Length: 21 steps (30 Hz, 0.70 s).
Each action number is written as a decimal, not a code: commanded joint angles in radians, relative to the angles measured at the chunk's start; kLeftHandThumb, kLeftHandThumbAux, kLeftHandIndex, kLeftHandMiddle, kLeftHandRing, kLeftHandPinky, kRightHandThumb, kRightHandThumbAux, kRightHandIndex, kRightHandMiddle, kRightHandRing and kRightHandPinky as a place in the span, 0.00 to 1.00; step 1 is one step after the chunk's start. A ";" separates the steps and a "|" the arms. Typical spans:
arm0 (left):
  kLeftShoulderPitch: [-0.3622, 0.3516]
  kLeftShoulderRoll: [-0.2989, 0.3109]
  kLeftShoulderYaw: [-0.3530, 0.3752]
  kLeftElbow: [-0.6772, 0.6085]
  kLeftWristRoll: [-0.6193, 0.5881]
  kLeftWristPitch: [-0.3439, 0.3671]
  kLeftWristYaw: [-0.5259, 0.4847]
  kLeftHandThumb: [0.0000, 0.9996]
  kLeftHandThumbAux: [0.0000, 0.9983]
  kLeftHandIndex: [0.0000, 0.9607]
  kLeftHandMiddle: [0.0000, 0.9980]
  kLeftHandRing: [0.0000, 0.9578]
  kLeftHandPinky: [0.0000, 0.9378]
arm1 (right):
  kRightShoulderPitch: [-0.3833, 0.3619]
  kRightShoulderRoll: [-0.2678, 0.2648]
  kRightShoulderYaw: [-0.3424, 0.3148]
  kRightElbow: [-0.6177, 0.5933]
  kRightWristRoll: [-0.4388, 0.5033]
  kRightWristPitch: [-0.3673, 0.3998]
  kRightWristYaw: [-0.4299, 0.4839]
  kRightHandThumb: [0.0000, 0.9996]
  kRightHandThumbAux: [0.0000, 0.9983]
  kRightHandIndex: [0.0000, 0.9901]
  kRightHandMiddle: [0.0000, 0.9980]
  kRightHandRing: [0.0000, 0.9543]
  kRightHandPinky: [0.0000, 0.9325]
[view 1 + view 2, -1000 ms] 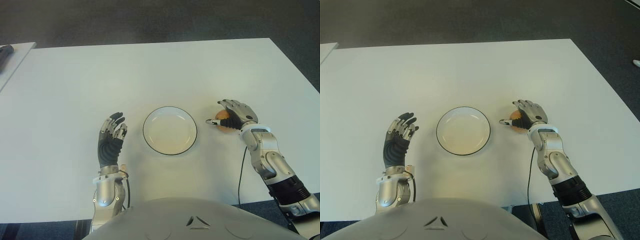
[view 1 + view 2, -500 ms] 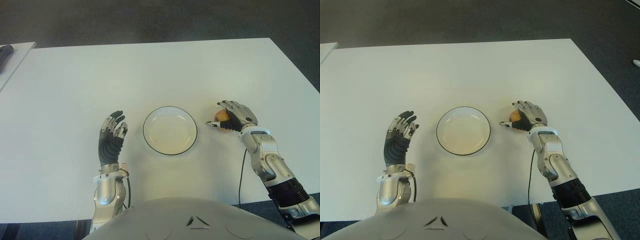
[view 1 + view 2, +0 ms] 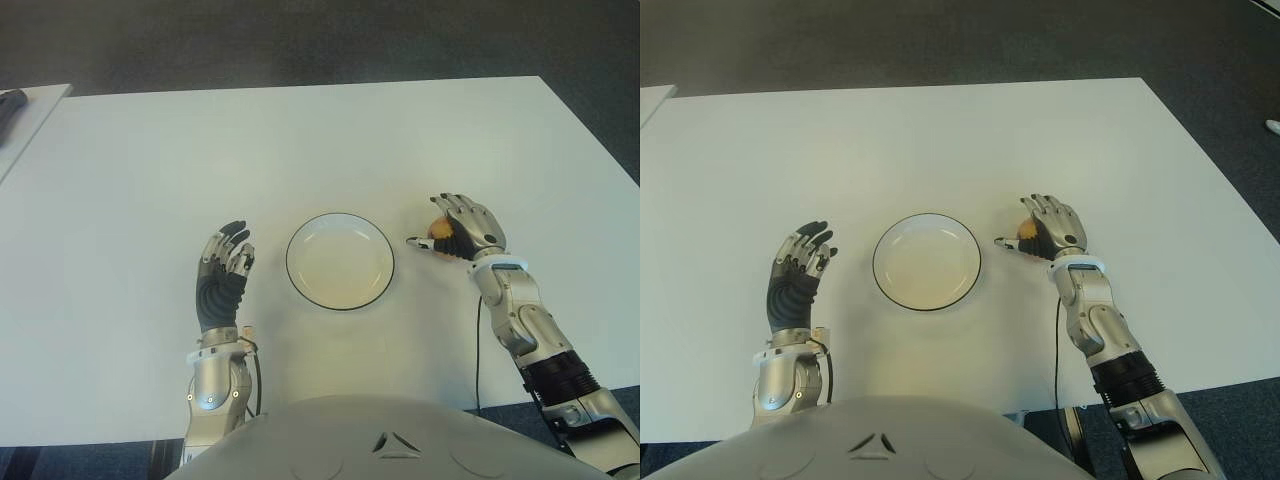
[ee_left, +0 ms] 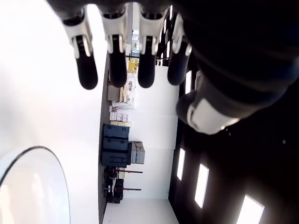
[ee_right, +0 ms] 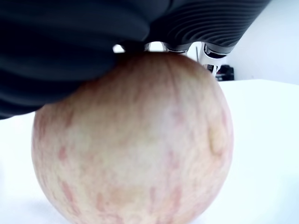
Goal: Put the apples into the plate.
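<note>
A yellowish-red apple (image 5: 135, 140) is under my right hand (image 3: 458, 228), just right of the plate (image 3: 340, 216), a white dish with a dark rim that holds nothing. My right hand's fingers curl over the apple (image 3: 437, 229) and the thumb points toward the plate. In the right wrist view the palm presses on top of the apple, with white table below it. My left hand (image 3: 226, 262) shows to the left of the plate, fingers extended and holding nothing. No other apple is visible.
The white table (image 3: 300, 140) stretches wide around the plate. A second white surface (image 3: 25, 110) with a dark object on it shows at the far left. Dark floor lies beyond the table's far edge.
My right hand with the apple has shifted slightly left toward the plate and a little farther from me. The left hand and plate have not moved.
</note>
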<state>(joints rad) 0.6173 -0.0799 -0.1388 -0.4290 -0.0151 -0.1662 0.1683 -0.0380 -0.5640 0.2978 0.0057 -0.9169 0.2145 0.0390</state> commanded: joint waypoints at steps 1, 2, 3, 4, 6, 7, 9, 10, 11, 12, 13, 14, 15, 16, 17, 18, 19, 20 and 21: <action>0.012 -0.020 -0.010 0.000 -0.007 0.007 -0.004 0.36 0.68 0.27 0.22 0.24 0.31 | 0.015 0.019 0.020 0.053 0.016 -0.024 -0.008 0.21 0.28 0.00 0.00 0.00 0.00; 0.012 -0.021 -0.010 -0.002 -0.008 0.009 -0.003 0.36 0.68 0.27 0.22 0.25 0.31 | 0.014 0.020 0.022 0.059 0.015 -0.027 -0.014 0.21 0.28 0.00 0.00 0.00 0.00; 0.012 -0.021 -0.009 -0.003 -0.009 0.010 -0.003 0.36 0.68 0.27 0.23 0.25 0.32 | 0.013 0.021 0.023 0.064 0.015 -0.029 -0.018 0.21 0.28 0.00 0.00 0.00 0.00; 0.012 -0.020 -0.009 -0.003 -0.010 0.012 -0.003 0.36 0.68 0.27 0.23 0.25 0.32 | 0.013 0.021 0.024 0.066 0.014 -0.031 -0.021 0.21 0.28 0.00 0.00 0.00 0.00; 0.012 -0.019 -0.008 -0.004 -0.012 0.015 -0.005 0.35 0.68 0.27 0.23 0.26 0.32 | 0.015 0.020 0.025 0.066 0.013 -0.034 -0.026 0.21 0.29 0.00 0.00 0.00 0.00; 0.012 -0.018 -0.007 -0.005 -0.013 0.017 -0.005 0.35 0.67 0.26 0.23 0.26 0.32 | 0.016 0.019 0.026 0.066 0.013 -0.036 -0.028 0.21 0.29 0.00 0.00 0.00 0.00; 0.013 -0.016 -0.007 -0.005 -0.015 0.019 -0.008 0.34 0.67 0.26 0.22 0.26 0.32 | 0.018 0.017 0.026 0.064 0.012 -0.039 -0.029 0.21 0.29 0.00 0.00 0.00 0.00; 0.011 -0.015 -0.005 -0.002 -0.018 0.019 -0.009 0.34 0.67 0.26 0.22 0.26 0.32 | 0.019 0.018 0.029 0.070 0.010 -0.043 -0.038 0.22 0.29 0.00 0.00 0.00 0.00; 0.010 -0.015 -0.003 -0.001 -0.020 0.018 -0.010 0.34 0.67 0.25 0.22 0.26 0.32 | 0.020 0.019 0.031 0.075 0.008 -0.047 -0.045 0.22 0.30 0.00 0.00 0.00 0.00; 0.009 -0.015 -0.002 0.000 -0.021 0.018 -0.010 0.34 0.67 0.25 0.22 0.26 0.32 | 0.017 0.022 0.035 0.088 0.006 -0.051 -0.057 0.22 0.30 0.00 0.00 0.00 0.00; 0.009 -0.016 -0.001 0.001 -0.022 0.019 -0.009 0.33 0.67 0.25 0.22 0.26 0.32 | 0.015 0.024 0.038 0.097 0.004 -0.055 -0.065 0.22 0.31 0.00 0.00 0.00 0.00; 0.008 -0.016 0.000 -0.001 -0.022 0.021 -0.008 0.33 0.68 0.25 0.22 0.26 0.32 | 0.005 0.029 0.044 0.121 0.001 -0.061 -0.080 0.23 0.32 0.00 0.00 0.00 0.00; 0.008 -0.016 0.000 -0.003 -0.022 0.023 -0.008 0.33 0.68 0.25 0.22 0.26 0.32 | -0.001 0.032 0.049 0.138 0.000 -0.068 -0.092 0.23 0.32 0.00 0.00 0.00 0.00; 0.007 -0.016 0.000 -0.006 -0.021 0.026 -0.007 0.33 0.68 0.25 0.22 0.26 0.32 | -0.005 0.032 0.052 0.149 0.000 -0.072 -0.099 0.24 0.33 0.00 0.01 0.00 0.00; 0.007 -0.016 0.000 -0.008 -0.021 0.027 -0.007 0.33 0.69 0.25 0.22 0.26 0.32 | -0.008 0.032 0.053 0.155 0.000 -0.076 -0.104 0.25 0.33 0.00 0.01 0.00 0.00; 0.007 -0.015 0.000 -0.009 -0.022 0.028 -0.008 0.33 0.69 0.25 0.22 0.26 0.32 | -0.008 0.030 0.054 0.157 0.002 -0.081 -0.107 0.25 0.34 0.00 0.02 0.00 0.00; 0.008 -0.014 0.000 -0.013 -0.023 0.030 -0.008 0.33 0.69 0.24 0.22 0.26 0.32 | -0.008 0.028 0.054 0.157 0.003 -0.084 -0.110 0.26 0.34 0.00 0.02 0.00 0.00; 0.008 -0.014 0.001 -0.014 -0.027 0.030 -0.009 0.33 0.69 0.24 0.22 0.26 0.32 | -0.008 0.026 0.056 0.160 0.002 -0.090 -0.115 0.27 0.34 0.00 0.03 0.00 0.00; 0.009 -0.013 0.003 -0.016 -0.033 0.031 -0.012 0.33 0.70 0.24 0.22 0.26 0.32 | -0.008 0.024 0.059 0.165 0.000 -0.096 -0.123 0.28 0.35 0.00 0.03 0.00 0.00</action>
<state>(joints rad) 0.6182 -0.0810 -0.1345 -0.4350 -0.0312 -0.1521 0.1683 -0.0682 -0.5535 0.3212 0.1207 -0.9189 0.1419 -0.0973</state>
